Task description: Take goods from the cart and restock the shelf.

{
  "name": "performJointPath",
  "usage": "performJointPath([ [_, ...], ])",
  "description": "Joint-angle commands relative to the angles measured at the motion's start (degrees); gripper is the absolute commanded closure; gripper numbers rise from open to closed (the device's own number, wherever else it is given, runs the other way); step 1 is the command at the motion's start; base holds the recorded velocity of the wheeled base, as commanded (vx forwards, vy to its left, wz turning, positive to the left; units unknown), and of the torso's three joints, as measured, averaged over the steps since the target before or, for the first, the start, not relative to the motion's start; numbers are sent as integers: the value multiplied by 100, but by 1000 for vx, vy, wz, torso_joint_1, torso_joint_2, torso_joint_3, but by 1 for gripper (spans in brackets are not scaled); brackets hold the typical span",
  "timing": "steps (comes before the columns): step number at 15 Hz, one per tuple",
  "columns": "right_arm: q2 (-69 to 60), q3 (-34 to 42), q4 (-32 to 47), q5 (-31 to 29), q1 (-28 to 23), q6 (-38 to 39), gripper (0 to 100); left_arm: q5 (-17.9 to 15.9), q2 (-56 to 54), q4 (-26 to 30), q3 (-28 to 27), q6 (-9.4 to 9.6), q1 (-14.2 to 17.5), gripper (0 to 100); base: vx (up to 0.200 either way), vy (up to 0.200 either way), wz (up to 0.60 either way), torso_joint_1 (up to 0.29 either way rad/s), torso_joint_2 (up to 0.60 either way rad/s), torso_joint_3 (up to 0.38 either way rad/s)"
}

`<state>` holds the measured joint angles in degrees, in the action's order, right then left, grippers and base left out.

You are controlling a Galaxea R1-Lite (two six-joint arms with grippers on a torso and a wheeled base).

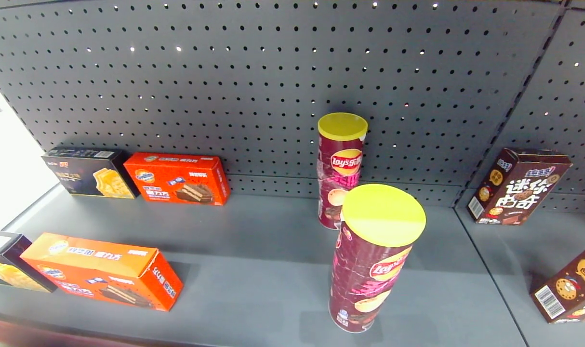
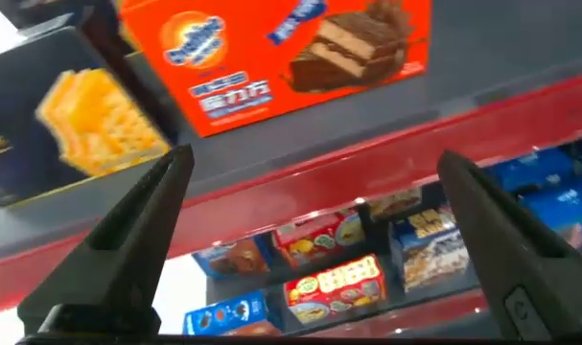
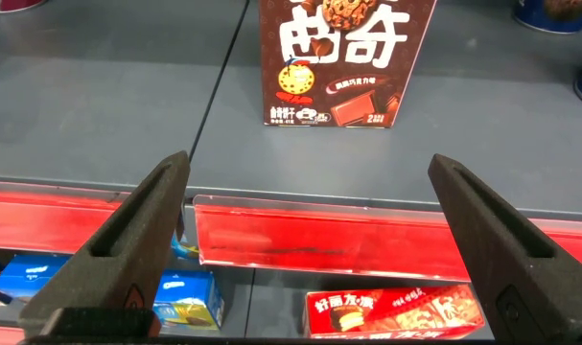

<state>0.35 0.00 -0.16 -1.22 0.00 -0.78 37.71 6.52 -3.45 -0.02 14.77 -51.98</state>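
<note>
We found a maroon, yellow-lidded front can (image 1: 369,274) upright on the grey shelf (image 1: 254,289), its twin rear can (image 1: 339,168) upright just behind

1. On the shelf (image 1: 254,241), two yellow-lidded cans stand upright: the rear can (image 1: 340,168) by the pegboard (image 1: 254,72), the front can (image 1: 374,260) nearer the edge.
2. Left, at the back: a black box (image 1: 87,172) touching an orange box (image 1: 179,178).
3. Left, in front: a second black box (image 1: 8,262) beside a second orange box (image 1: 104,270).
4. Right: a rear brown box (image 1: 516,187) and a front brown box (image 1: 569,284).
</note>
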Motion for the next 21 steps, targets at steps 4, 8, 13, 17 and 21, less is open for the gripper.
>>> performJointPath([
  [4, 0, 0, -2, -1, 0, -1, 0, -9, 947, 29, 2, -783, -427, 0, 0, 0, 0, 0, 0, 0],
  [8, 0, 0, -2, -1, 0, -1, 0, -519, 772, 327, -121, -414, 390, 0, 0, 0, 0, 0, 0, 0],
  [13, 0, 0, -2, -1, 0, -1, 0, -4922, 499, 371, -138, 43, 4055, 0, 0, 0, 0, 0, 0, 0],
  [17, 0, 0, -2, -1, 0, -1, 0, -4825, -81, 240, -94, -98, 4759, 0, 0, 0, 0, 0, 0, 0],
  [21, 9, 0, -2, -1, 0, -1, 0, -4773, -608, 266, -103, -229, 5216, 0, 0, 0, 0, 0, 0, 0],
])
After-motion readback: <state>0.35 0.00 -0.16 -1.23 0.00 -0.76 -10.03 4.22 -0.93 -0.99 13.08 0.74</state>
